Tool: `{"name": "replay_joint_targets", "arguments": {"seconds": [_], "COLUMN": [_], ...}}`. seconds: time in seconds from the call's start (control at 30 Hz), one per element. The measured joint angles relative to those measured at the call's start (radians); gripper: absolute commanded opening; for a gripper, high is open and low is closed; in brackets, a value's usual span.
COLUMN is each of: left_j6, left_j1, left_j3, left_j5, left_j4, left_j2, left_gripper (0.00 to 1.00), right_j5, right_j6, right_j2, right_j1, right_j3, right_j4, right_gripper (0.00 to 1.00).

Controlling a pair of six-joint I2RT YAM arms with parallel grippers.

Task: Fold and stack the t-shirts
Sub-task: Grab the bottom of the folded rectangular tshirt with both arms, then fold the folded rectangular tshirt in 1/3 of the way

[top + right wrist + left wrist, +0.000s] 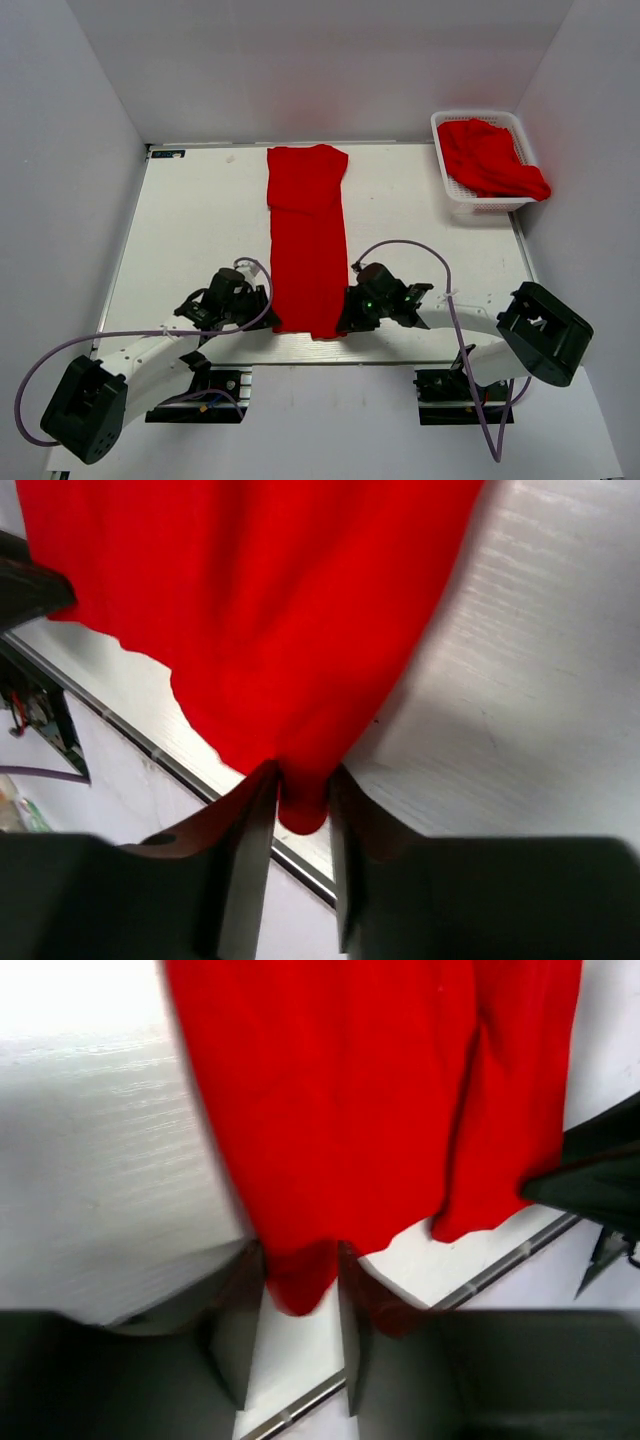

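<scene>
A red t-shirt (308, 235) lies on the white table as a long narrow strip running from the far edge to the near edge. My left gripper (268, 312) is at its near left corner, and in the left wrist view (298, 1280) its fingers are closing on that corner of the shirt (350, 1090). My right gripper (346, 312) is at the near right corner, and in the right wrist view (300, 795) it is closing on a fold of the shirt (250, 600). A second red t-shirt (490, 158) lies crumpled in the basket.
The white lattice basket (450, 192) stands at the far right corner, with cloth spilling over its right rim. The table's near edge has a metal rail (500, 1265) just on the near side of both grippers. Grey walls enclose the table on three sides.
</scene>
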Motion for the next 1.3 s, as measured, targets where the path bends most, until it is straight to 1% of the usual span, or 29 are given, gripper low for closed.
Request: {"name": "replay_joint_targets", "arguments": {"seconds": [0.03, 0.07, 0.1, 0.13, 0.17, 0.23, 0.33, 0.47, 0.57, 0.77, 1.0, 1.17, 1.3], "left_j6": [0.001, 0.001, 0.000, -0.007, -0.012, -0.012, -0.009, -0.009, -0.005, 0.012, 0.013, 0.023, 0.036], "left_j1": [-0.007, -0.014, -0.021, -0.028, -0.035, -0.044, -0.050, -0.050, -0.039, -0.031, 0.013, 0.064, 0.104], "left_j3": [-0.005, -0.010, -0.012, -0.012, -0.011, -0.008, 0.019, 0.106, 0.206, 0.404, 0.525, 0.648, 0.710], "left_j5": [-0.002, 0.000, 0.000, 0.003, 0.005, 0.000, -0.037, -0.095, -0.144, -0.246, -0.366, -0.391, -0.393], "left_j4": [0.003, 0.006, 0.011, 0.016, 0.021, 0.022, -0.022, -0.074, -0.072, -0.061, -0.064, -0.050, -0.032], "left_j2": [0.004, 0.012, 0.021, 0.029, 0.034, 0.034, 0.034, 0.047, 0.099, 0.251, 0.325, 0.447, 0.538], "left_gripper": [0.26, 0.20, 0.08, 0.00, 0.00, 0.00, 0.00, 0.00, 0.00, 0.00, 0.00, 0.00, 0.00], "right_j5": [-0.001, -0.002, -0.003, -0.004, -0.004, -0.004, -0.002, 0.030, 0.075, 0.124, 0.114, 0.074, 0.040], "right_j6": [0.003, 0.008, 0.008, 0.008, 0.010, 0.008, 0.000, -0.038, -0.074, -0.151, -0.242, -0.293, -0.319], "right_j2": [0.003, 0.007, 0.009, 0.009, 0.009, 0.008, 0.008, 0.004, 0.008, 0.075, 0.232, 0.336, 0.387], "right_j1": [0.000, 0.000, 0.000, 0.000, 0.000, 0.000, 0.000, -0.002, -0.015, -0.101, -0.219, -0.294, -0.337], "right_j3": [0.000, 0.000, 0.000, -0.002, -0.003, -0.003, -0.003, 0.031, 0.114, 0.307, 0.507, 0.644, 0.721], "right_j4": [0.001, 0.002, 0.004, 0.006, 0.007, 0.008, 0.008, -0.027, -0.084, -0.105, -0.135, -0.170, -0.185], "right_gripper": [0.26, 0.15, 0.09, 0.05, 0.00, 0.00, 0.00, 0.00, 0.00, 0.00, 0.00, 0.00, 0.00]}}
